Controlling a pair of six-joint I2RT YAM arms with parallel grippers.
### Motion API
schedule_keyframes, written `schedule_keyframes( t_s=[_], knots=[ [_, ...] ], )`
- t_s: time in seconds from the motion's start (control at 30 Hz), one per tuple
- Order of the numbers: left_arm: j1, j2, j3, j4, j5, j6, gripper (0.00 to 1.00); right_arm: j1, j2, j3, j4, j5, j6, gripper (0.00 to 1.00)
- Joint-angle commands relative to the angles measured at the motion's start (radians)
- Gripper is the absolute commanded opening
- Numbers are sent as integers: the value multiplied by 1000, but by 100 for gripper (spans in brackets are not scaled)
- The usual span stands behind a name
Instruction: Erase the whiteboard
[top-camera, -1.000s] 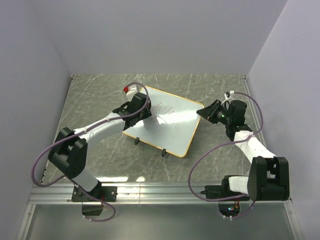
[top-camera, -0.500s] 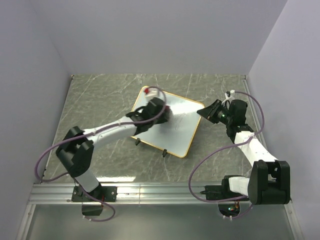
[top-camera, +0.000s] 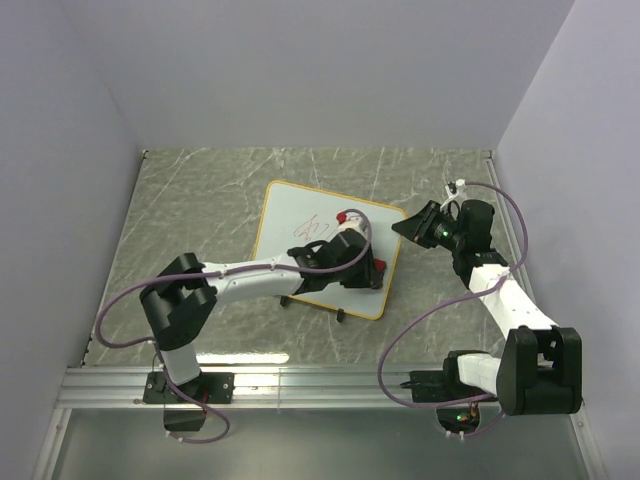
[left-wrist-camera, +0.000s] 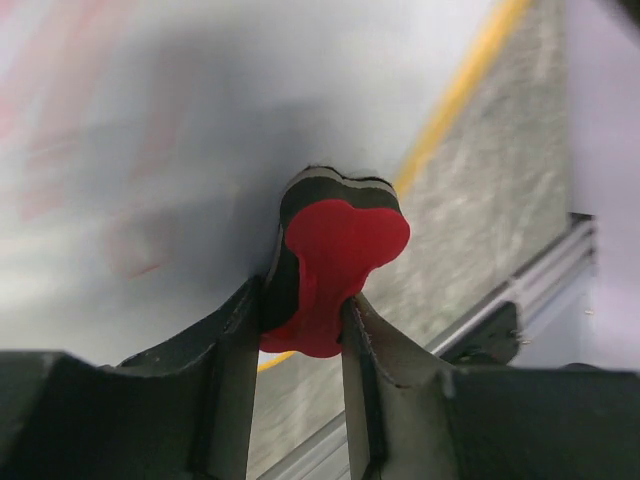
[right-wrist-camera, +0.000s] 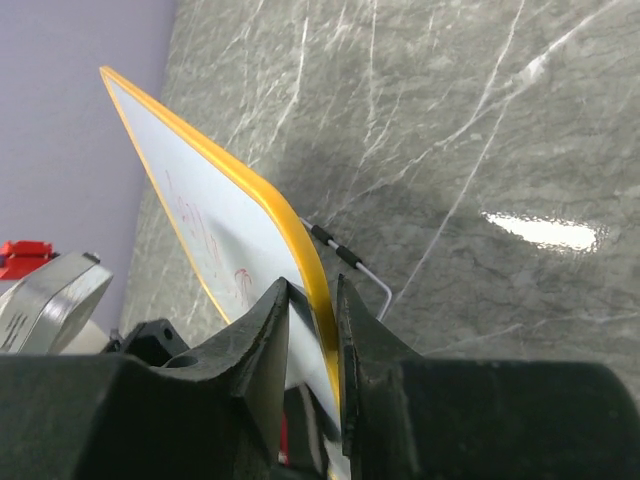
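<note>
The whiteboard (top-camera: 285, 205) lies tilted on the table, white with a yellow rim and red scribbles (top-camera: 312, 229) near its middle. My left gripper (top-camera: 372, 272) is over the board's near right corner, shut on the red and black eraser (top-camera: 378, 267). In the left wrist view the eraser (left-wrist-camera: 340, 245) is squeezed between the fingers of the left gripper (left-wrist-camera: 305, 315) and presses on the whiteboard (left-wrist-camera: 180, 130) beside its yellow rim (left-wrist-camera: 460, 90). My right gripper (top-camera: 405, 228) is shut on the board's right corner. In the right wrist view the right gripper (right-wrist-camera: 312, 300) pinches the whiteboard (right-wrist-camera: 215, 235) at its edge.
The table (top-camera: 190, 200) is grey marble-patterned, with plain walls on three sides. An aluminium rail (top-camera: 320, 380) runs along the near edge. The board's wire foot (right-wrist-camera: 362, 265) with black sleeves rests on the table under its raised edge; two black feet (top-camera: 342, 315) show at its near side.
My left arm has swept the eraser across the board from its far left corner to its near right corner. The board has turned slightly. The right gripper has kept its hold on the corner.
</note>
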Motion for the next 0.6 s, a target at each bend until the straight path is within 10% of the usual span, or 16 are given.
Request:
schedule_keyframes(
  t_s=[0.0,0.3,0.57],
  knots=[
    [98,-31,-102,-202,-138,4,0,8,-36,35,-38,24,11,0],
    [252,-149,-181,-451,-443,-40,0,6,-12,55,-35,11,12,0],
    [313,-123,-112,-363,-379,61,0,12,-8,58,-34,-2,4,0]
  ],
)
